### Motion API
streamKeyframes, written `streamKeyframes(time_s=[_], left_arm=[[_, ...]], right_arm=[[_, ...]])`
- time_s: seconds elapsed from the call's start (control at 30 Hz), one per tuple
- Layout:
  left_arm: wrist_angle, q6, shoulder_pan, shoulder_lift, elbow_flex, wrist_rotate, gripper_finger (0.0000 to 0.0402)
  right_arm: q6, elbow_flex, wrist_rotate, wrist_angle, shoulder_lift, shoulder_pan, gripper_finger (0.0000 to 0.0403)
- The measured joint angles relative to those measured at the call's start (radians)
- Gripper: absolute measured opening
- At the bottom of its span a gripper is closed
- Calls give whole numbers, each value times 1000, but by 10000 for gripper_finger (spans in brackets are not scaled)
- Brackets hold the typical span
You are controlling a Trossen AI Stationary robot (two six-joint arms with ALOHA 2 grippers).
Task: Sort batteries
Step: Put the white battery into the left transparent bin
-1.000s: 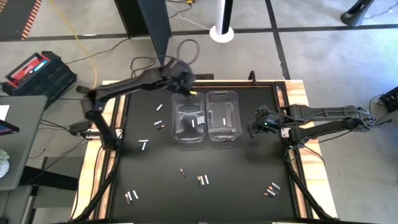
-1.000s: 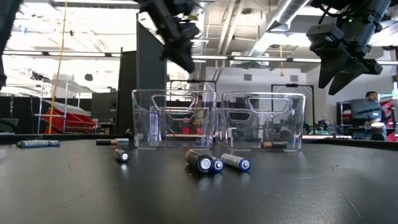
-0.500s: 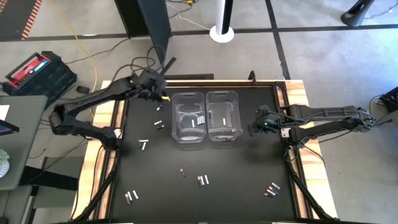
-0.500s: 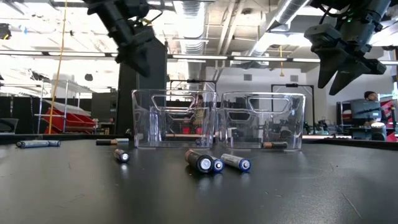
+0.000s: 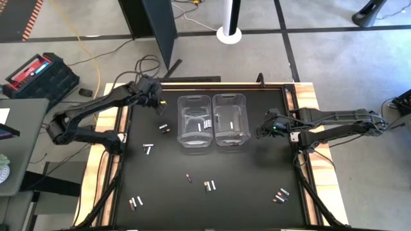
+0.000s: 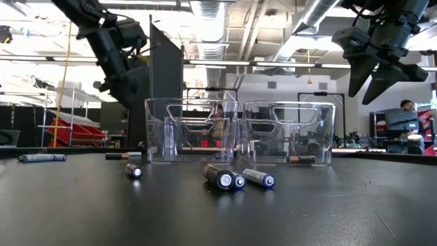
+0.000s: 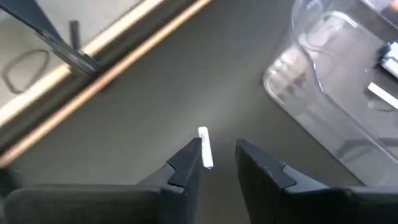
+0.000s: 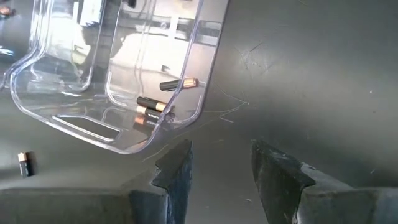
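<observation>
Left gripper [image 7: 217, 158]: fingers spread, nothing between them, hovering over the far left part of the black table [image 5: 160, 199] just left of the left bin [image 5: 194, 120]; a silvery-white battery [image 7: 204, 148] lies on the mat directly ahead of the gap. Step in hand, as I judge it: picking that cell. To do it well I would turn the wrist so the fingers straddle the cell across its width, come straight down, and close only once both tips sit beside its sides, since a round cell will roll if nudged from one end. Right gripper [image 8: 217, 165]: fingers apart, empty, waiting above the mat just right of the right bin [image 5: 230, 119]. Left bin, clear plastic: holds a few silvery-white cells [image 5: 207, 124]. Right bin, clear plastic: the right wrist view shows dark copper-topped batteries [image 8: 152, 104] inside near one end wall; the overhead view also shows a pale cell [image 5: 230, 124] in it. Loose batteries [image 5: 210, 186]: scattered over the near and left parts of the mat, singly, in pairs and in groups of three or more, well apart from the bins.
</observation>
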Motion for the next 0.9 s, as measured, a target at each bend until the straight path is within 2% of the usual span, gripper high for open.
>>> streamKeyframes(time_s=[0.17, 0.3, 0.63, 0.9], left_arm=[[47, 41, 54, 33, -36, 24, 143], [70, 58, 74, 104, -36, 27, 161], [100, 66, 74, 319, -36, 30, 159], [164, 61, 73, 392, -34, 55, 157]], right_arm=[[2, 0, 0, 0, 14, 0, 179], [2, 0, 0, 1, 53, 0, 179], [10, 0, -1, 2, 145, 0, 179], [25, 0, -1, 2, 140, 0, 179]])
